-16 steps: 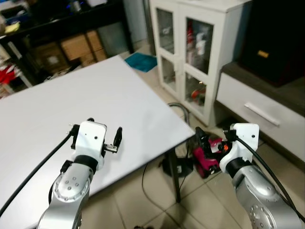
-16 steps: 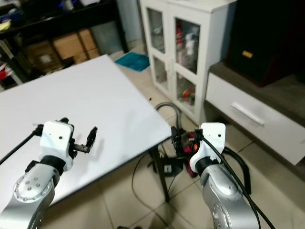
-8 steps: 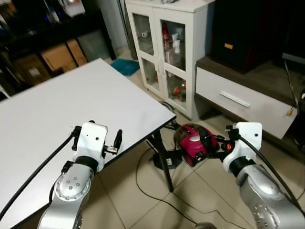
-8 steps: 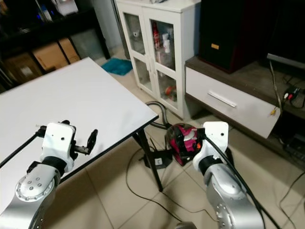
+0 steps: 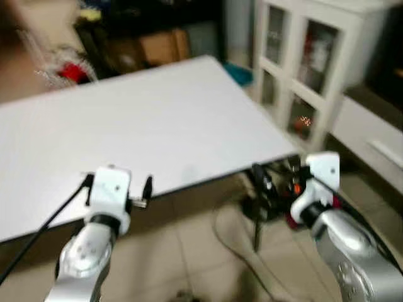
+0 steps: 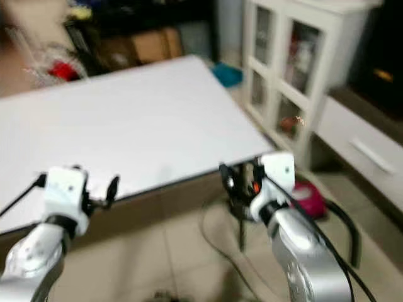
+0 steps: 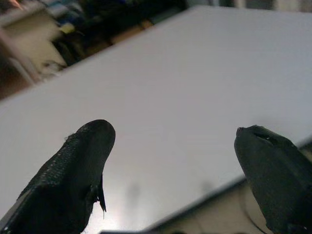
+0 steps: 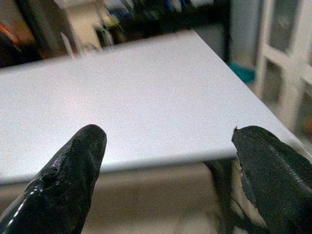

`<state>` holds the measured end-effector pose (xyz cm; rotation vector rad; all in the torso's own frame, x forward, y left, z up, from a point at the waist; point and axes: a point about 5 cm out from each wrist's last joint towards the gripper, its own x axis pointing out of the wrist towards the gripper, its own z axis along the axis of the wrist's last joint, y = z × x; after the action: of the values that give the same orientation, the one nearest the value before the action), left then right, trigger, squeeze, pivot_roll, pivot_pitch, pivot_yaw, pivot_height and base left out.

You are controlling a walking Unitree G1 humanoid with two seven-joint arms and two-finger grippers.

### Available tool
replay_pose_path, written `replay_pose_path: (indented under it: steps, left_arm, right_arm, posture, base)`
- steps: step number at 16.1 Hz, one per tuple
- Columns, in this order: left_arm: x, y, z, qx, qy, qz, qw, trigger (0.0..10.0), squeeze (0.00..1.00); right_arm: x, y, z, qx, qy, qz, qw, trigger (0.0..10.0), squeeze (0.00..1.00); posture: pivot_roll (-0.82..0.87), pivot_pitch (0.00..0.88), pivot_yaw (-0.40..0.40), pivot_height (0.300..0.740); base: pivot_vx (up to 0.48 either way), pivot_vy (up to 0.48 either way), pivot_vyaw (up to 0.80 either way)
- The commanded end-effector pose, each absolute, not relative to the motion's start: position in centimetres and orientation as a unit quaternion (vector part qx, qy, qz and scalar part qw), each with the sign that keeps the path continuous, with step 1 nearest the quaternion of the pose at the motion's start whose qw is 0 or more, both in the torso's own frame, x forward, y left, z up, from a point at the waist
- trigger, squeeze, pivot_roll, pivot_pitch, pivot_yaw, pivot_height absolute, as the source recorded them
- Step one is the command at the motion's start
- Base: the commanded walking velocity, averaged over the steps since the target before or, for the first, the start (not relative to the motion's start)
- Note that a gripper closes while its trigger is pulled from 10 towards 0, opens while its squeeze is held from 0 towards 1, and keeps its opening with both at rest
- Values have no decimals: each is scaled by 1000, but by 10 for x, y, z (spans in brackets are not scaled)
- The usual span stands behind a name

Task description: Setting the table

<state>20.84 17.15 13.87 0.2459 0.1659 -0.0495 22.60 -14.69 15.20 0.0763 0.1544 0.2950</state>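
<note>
A bare white table [image 5: 157,119] stretches ahead, with no tableware on it that I can make out; the head views are blurred. My left gripper [image 7: 173,131] is held up at the table's near edge, open, with nothing between its black fingers [image 5: 148,187]. At the table's near right corner, just off the top, my right gripper [image 8: 168,134] is open too and holds nothing. In both wrist views the tabletop lies beyond the fingertips.
A white glass-door cabinet [image 5: 302,56] stands right of the table, with a low white drawer unit [image 5: 371,138] beyond it. A pink-red appliance [image 6: 312,195] and cables lie on the tiled floor by the table leg [image 5: 255,223]. Dark shelves with boxes [image 5: 157,44] line the back.
The whole view has swung back left and gone blurry, so the camera moved; the table now spans more of the picture. Both arms keep the same raised pose, fingers still apart.
</note>
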Motion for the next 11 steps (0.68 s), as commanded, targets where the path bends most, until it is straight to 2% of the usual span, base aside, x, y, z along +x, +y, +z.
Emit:
replay_pose_path:
  steps: [1,3,5,8,10,11]
  left_arm:
    - [212,173,158,132,33,-10,991,10000,0]
    - [215,170,187,133,-35,-6,991,10000,0]
    - [218,170,204,127,-66,-4,990,10000,0]
    - [222,178,193,114,-25,16,993,10000,0]
    - [220,182,181,124,1,28,992,10000,0]
    - [219,186,175,128,24,49,990,10000,0]
  right_arm:
    - [225,-143,164,49,47,158,985,10000,0]
    - [229,-144,191,59,-11,148,987,10000,0]
    - [232,-146,210,61,-50,142,987,10000,0]
    - [242,-145,218,38,-64,135,988,10000,0]
    - [245,-144,207,27,-39,139,989,10000,0]
    - [247,-149,190,38,5,119,992,10000,0]
  posture:
    - [-197,0,141,740]
    - [-198,0,137,740]
    - [-195,0,131,740]
    - [-197,0,120,740]
    - [-192,0,113,740]
    - [-189,0,97,740]
  base:
    - [0,0,800]
    - [0,0,800]
    - [0,0,800]
    - [0,0,800]
    - [0,0,800]
    - [0,0,800]
